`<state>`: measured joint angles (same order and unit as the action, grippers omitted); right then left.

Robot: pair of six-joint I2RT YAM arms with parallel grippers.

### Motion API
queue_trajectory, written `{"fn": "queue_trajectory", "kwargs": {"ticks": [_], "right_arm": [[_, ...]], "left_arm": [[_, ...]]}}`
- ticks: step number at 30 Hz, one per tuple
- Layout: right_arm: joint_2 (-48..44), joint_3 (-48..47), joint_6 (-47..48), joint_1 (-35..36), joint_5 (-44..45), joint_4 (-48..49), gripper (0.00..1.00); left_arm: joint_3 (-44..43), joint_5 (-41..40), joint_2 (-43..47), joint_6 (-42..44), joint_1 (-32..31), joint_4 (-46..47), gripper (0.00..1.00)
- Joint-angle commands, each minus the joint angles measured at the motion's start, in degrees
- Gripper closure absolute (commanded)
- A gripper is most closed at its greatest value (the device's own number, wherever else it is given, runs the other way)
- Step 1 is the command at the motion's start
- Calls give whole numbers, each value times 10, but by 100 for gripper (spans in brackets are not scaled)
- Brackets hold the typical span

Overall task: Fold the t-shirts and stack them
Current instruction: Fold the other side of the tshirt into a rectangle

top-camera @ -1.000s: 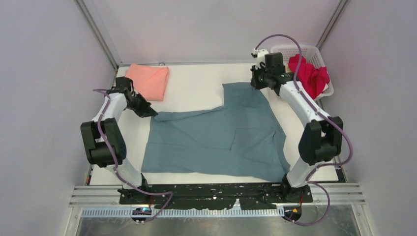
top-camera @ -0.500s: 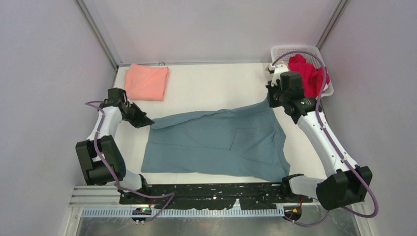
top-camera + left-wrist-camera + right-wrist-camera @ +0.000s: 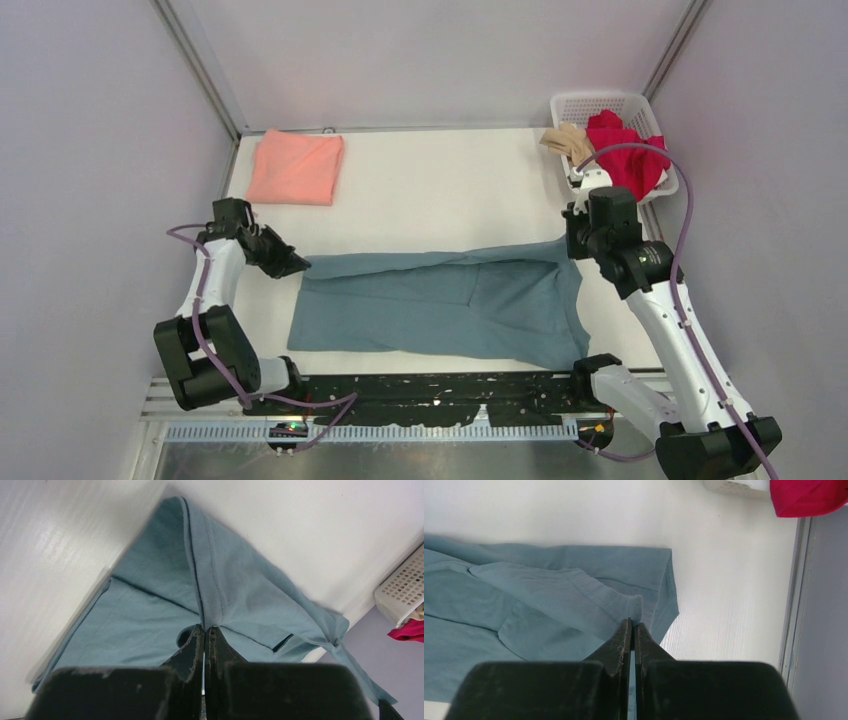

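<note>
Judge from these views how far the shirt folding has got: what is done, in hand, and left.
Done: pink shirt lies folded, far left. In hand: left gripper and right gripper each pinch the blue shirt, half folded. Left: red shirt and beige shirt, bunched at the basket.

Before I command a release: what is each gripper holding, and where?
Both pinch the slate-blue t-shirt: the left gripper its far-left folded edge at a seam, the right gripper its far-right corner.

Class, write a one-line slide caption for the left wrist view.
Shut jaws pinch a fold of the slate-blue t-shirt above the white table.
</note>
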<state>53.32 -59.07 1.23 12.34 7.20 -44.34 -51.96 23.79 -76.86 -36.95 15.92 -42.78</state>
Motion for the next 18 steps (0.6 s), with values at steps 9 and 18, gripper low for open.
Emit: {"fn": "queue_trajectory", "kwargs": {"ticks": [9, 18], "right_arm": [[-15, 2, -32, 2, -7, -90, 94], [49, -64, -68, 2, -49, -192, 93]], "left_arm": [[17, 15, 59, 23, 28, -62, 100], [8, -34, 65, 38, 29, -106, 100]]}}
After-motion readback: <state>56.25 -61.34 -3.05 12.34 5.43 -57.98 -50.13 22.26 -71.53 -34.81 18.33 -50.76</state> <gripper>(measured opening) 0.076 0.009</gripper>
